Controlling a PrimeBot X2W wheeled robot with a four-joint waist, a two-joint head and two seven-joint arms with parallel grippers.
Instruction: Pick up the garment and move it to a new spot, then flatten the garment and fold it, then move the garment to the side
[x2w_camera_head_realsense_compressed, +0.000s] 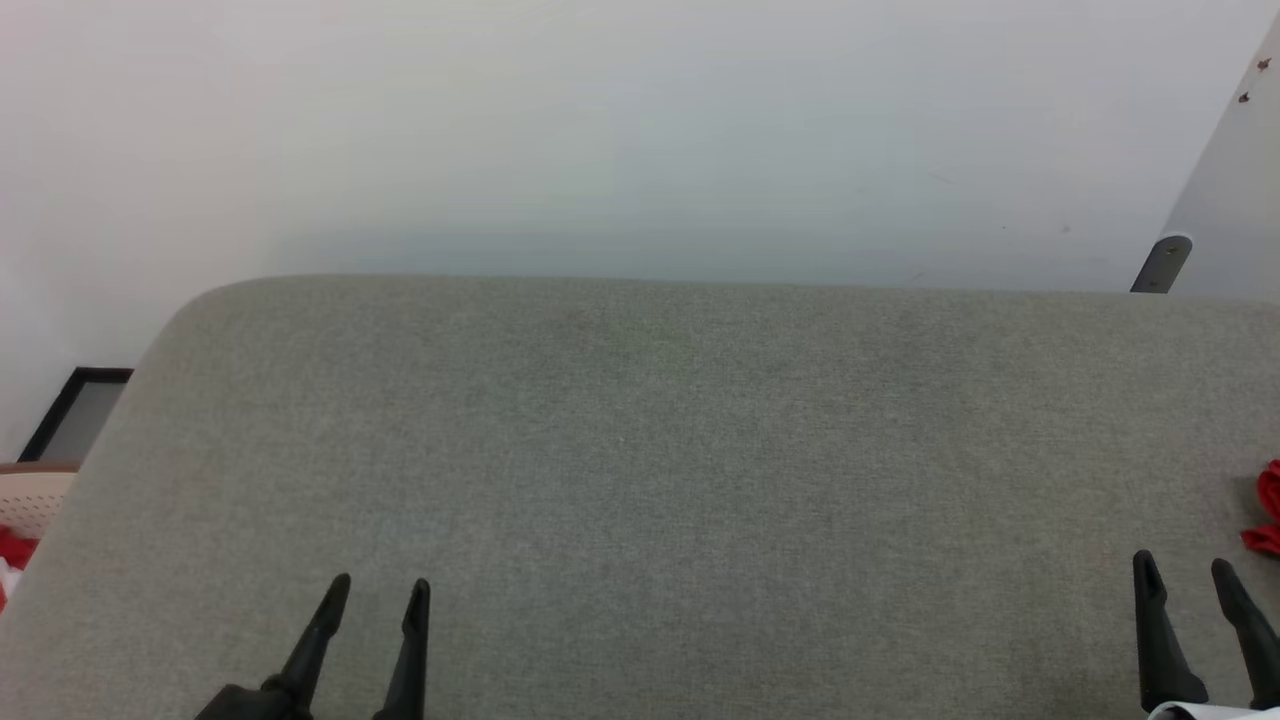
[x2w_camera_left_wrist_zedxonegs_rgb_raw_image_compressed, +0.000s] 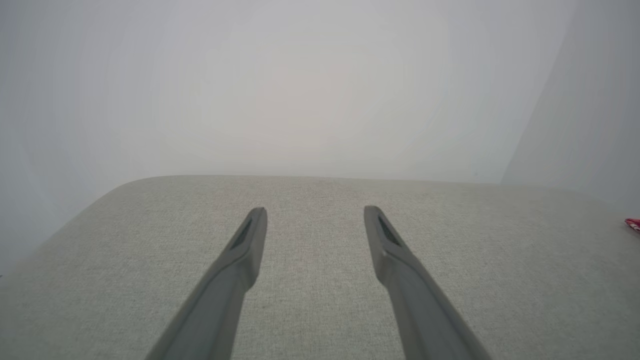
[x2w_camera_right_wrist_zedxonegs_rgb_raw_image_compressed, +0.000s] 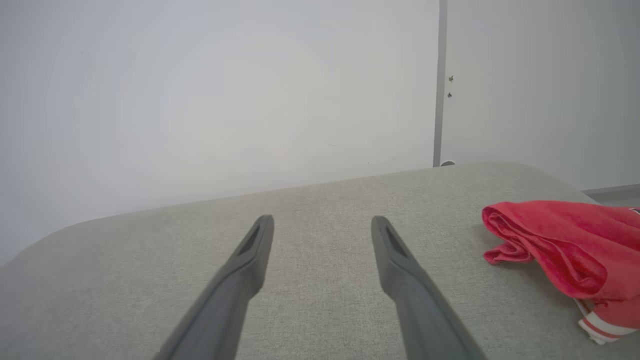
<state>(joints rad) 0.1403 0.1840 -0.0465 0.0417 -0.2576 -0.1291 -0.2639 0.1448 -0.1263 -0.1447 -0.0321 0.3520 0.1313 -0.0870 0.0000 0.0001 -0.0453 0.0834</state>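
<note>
The garment (x2w_camera_right_wrist_zedxonegs_rgb_raw_image_compressed: 560, 245) is seen crumpled in a heap at the right edge of the grey fabric-covered surface (x2w_camera_head_realsense_compressed: 640, 450), with red-and-white striped trim exposed on its near side. The left gripper (x2w_camera_head_realsense_compressed: 380, 590) is held over the near edge toward the left corner, its jaws spread apart with nothing between them. The right gripper (x2w_camera_head_realsense_compressed: 1182, 565) is held over the near edge close to the right side, near the garment but apart from it; its jaws are likewise spread and unloaded.
</note>
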